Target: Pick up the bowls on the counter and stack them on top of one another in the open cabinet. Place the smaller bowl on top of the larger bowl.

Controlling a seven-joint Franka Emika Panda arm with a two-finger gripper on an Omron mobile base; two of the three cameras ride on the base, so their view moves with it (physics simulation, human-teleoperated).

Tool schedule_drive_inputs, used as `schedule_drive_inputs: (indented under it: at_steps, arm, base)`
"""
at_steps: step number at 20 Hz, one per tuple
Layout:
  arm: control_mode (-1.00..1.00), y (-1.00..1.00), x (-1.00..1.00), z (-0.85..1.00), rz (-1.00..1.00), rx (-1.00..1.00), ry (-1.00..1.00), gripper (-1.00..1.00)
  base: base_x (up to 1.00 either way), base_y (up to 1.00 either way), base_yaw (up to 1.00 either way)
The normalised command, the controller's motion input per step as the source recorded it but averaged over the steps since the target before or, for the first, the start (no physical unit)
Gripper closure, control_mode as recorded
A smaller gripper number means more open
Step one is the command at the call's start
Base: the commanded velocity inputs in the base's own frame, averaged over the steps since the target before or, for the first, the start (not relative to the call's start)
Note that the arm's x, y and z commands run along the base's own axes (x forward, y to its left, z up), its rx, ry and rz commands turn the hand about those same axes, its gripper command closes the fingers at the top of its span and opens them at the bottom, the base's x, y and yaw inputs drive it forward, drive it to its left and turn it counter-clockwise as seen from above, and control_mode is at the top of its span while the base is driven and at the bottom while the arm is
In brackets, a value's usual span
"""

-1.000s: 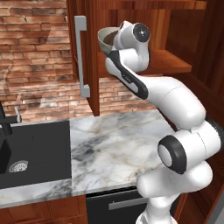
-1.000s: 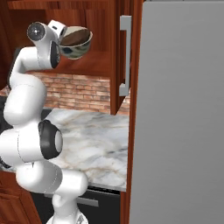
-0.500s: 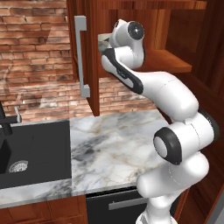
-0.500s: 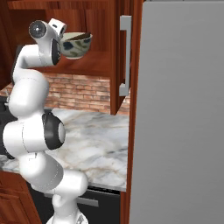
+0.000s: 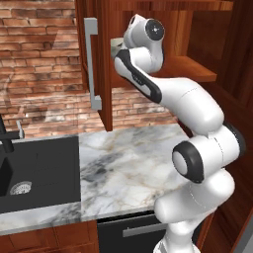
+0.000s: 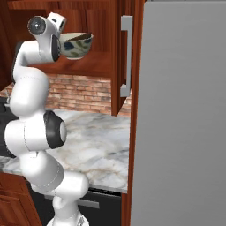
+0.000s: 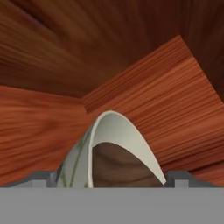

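Up at the open cabinet, by its shelf, is the pale patterned bowl. I cannot tell if it is still held or already set down, so I cannot say if the stack is done.

The gripper is right at the bowl. Its fingers stand far apart, one on each side of the pale rim. I cannot tell if they press on the bowl or are just beside it.

The bowl looks hard and smooth, so it may be slippery and could chip if bumped. It does not look heavy. I think the best place to hold it is its thin rim wall.

The shelf is flat red-brown wood with walls close by, so there is not much room to move. Below, the counter is white marble beside a black sink. A brick wall is behind it.
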Motion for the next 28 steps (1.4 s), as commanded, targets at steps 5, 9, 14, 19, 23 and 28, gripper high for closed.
schedule_drive_inputs:
  at_steps: [5, 9, 14, 19, 23, 28]
  arm:
    - [-1.00, 0.00, -0.04, 0.10, 0.00, 0.00, 0.00, -1.00]
    - [-1.00, 0.00, -0.14, 0.00, 0.00, 0.00, -0.02, -1.00]
    - [-1.00, -0.01, -0.40, 0.01, 0.00, 0.00, -0.11, -1.00]
    - [-1.00, -0.06, -0.47, 0.14, 0.00, 0.00, -0.15, -1.00]
    - [-1.00, -0.07, -0.42, 0.11, 0.00, 0.00, -0.10, -1.00]
    - [-1.00, -0.14, -0.40, 0.20, 0.00, 0.00, -0.05, -1.00]
  base:
    - [0.00, 0.00, 0.00]
    - [0.00, 0.00, 0.00]
    - [0.00, 0.00, 0.00]
    - [0.00, 0.00, 0.00]
    - [0.00, 0.00, 0.00]
    - [0.00, 0.00, 0.00]
